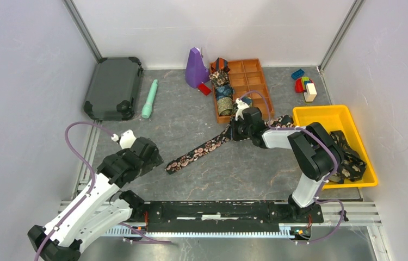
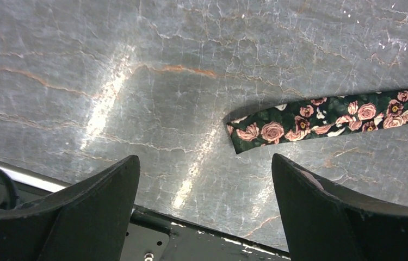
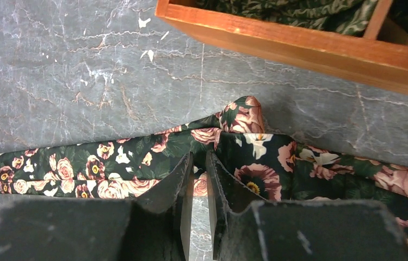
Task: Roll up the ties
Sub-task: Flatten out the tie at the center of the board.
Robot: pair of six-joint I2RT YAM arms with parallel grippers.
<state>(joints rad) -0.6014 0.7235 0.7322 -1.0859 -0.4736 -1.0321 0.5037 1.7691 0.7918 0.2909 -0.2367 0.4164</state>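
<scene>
While my left gripper (image 2: 204, 163) hangs over the marbled table (image 1: 191, 119) with its fingers spread wide and nothing between them, my right gripper (image 3: 199, 159) has its fingers pressed nearly together, pinching a bunched fold of the rose-patterned tie (image 1: 202, 148). That tie lies flat as a diagonal strip. Its narrow end is near the left gripper but apart from it, and its other end runs toward the yellow bin (image 1: 321, 114), where dark patterned fabric (image 1: 350, 160) lies heaped. Rolled ties (image 1: 224, 102) sit in the wooden compartment tray (image 1: 256, 81) just past the pinch.
</scene>
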